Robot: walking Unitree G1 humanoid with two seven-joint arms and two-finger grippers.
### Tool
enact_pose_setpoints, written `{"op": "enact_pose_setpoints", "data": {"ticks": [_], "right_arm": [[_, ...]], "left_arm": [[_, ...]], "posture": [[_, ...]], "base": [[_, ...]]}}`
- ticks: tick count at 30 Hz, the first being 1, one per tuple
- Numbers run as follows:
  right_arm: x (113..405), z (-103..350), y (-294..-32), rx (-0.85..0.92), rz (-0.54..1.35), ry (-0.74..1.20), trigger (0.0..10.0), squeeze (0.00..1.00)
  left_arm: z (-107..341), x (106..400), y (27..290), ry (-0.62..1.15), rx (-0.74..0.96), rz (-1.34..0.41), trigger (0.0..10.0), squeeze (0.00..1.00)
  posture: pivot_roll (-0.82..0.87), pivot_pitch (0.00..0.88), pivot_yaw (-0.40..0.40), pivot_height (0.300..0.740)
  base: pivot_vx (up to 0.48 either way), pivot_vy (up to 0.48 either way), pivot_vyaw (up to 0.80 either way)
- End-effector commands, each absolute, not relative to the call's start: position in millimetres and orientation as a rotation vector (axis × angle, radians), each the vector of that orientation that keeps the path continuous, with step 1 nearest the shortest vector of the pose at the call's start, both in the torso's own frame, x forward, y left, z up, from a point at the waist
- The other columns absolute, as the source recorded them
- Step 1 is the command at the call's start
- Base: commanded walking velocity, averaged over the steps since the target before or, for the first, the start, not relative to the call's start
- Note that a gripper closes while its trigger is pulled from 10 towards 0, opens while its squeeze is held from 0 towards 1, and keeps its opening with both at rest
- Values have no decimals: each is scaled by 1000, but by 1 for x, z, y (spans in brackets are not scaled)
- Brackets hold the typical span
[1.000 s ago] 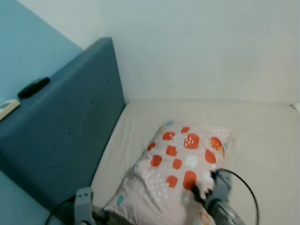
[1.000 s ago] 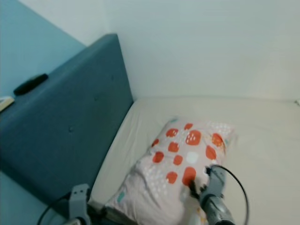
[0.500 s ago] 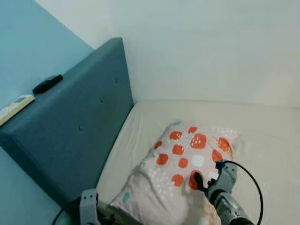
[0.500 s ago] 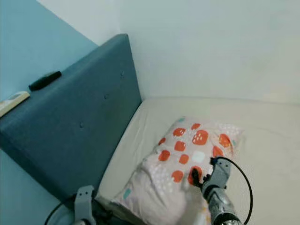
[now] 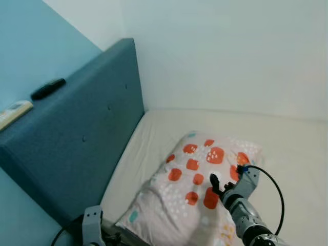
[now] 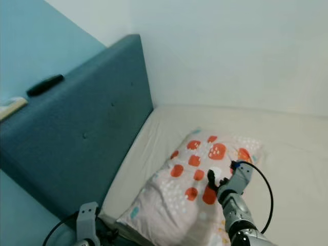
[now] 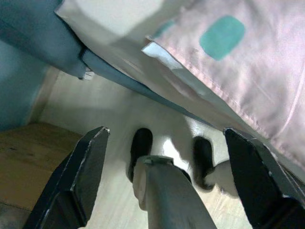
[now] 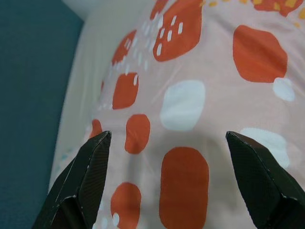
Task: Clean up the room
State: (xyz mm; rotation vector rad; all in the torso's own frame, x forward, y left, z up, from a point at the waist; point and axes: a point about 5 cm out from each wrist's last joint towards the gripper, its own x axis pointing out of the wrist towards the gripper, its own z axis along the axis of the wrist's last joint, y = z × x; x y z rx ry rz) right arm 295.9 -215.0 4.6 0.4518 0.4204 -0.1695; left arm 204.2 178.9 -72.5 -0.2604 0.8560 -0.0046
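Since a second ago, the right gripper [image 5: 220,185] has advanced up over the pillow [image 5: 197,192], lower centre of frame, fingers spread wide above its orange spots, likely to move on above it. Low at the bed's edge, the left gripper [image 7: 167,176] gapes wide, idle.

headboard [image 5: 77,138] left — wall [image 5: 225,51] behind, mattress [image 5: 292,148] seemingly open

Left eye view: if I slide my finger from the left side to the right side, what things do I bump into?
White remote → black remote → blue headboard → spotted pillow → right gripper above the pillow, on the bed.
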Motion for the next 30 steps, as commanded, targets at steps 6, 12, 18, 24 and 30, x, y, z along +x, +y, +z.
{"op": "enact_pose_setpoints", "data": {"ticks": [6, 12, 18, 24, 30], "right_arm": [[303, 11, -205, 427, -66, 396, 10000, 0], [299, 7, -208, 414, -72, 418, 10000, 0], [291, -2, -207, 399, -72, 471, 10000, 0], [286, -8, -211, 357, -111, 522, 10000, 0], [284, -9, -213, 347, -117, 532, 10000, 0]], "left_arm": [[-75, 200, 182, 872, -261, 25, 10000, 0], [-75, 200, 183, 873, -268, 37, 10000, 0], [-77, 196, 187, 889, -254, 53, 10000, 0], [-77, 195, 187, 894, -254, 59, 10000, 0], [-79, 193, 186, 903, -251, 58, 10000, 0]], "posture": [[-116, 0, 52, 739], [-123, 0, 49, 739], [-120, 0, 50, 739], [-122, 0, 51, 739], [-123, 0, 55, 739]], "base": [[0, 0, 132], [0, 0, 794], [0, 0, 794], [0, 0, 794], [0, 0, 793]]}}
